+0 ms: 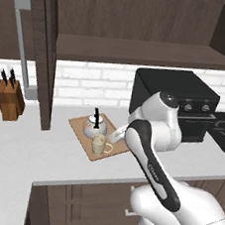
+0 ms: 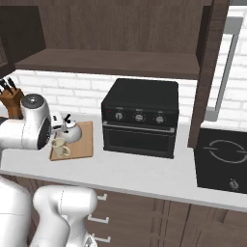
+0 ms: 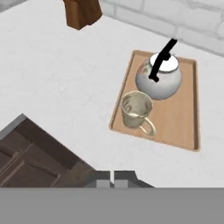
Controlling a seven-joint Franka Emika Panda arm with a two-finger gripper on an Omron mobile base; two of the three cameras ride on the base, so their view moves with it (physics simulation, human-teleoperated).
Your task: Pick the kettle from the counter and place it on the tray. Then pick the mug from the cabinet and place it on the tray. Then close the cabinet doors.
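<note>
**Kettle and mug both sit on the tray; the cabinet doors are left to close**

Kettle (image 3: pixel 158 78) and mug (image 3: pixel 137 110) are below the gripper (image 3: pixel 113 176), which hangs above the counter (image 3: pixel 57 83) near the front edge. In the hand view its two dark finger tips stand right next to each other at the bottom, with almost no gap and nothing between them, so the gripper is clenched and carries nothing. It looks down on the tray (image 3: pixel 181 127) from the front, and the mug is the nearer of the two things.

The mug stands upright on the front part of the tray, with its loop handle turned to the right. The kettle stands just behind it, toward the white brick wall, and its black handle rises over the lid. The two are very close; I cannot tell if they touch. Both are inside the raised rim, so I judge the two placing steps as done.

Further out, the knife block (image 1: pixel 8 99) stands on the counter to the left of the tray, and the black oven (image 2: pixel 140 118) stands to its right. Above, the cabinet (image 2: pixel 111 34) is open and its shelf is bare. One of the cabinet doors (image 1: pixel 44 51) stands swung out toward the robot, edge-on, left of the tray. The other door (image 2: pixel 205 72) stands the same way, right of the oven. Closing them is the remaining step, and I think each door needs a push on its outer face.
</note>
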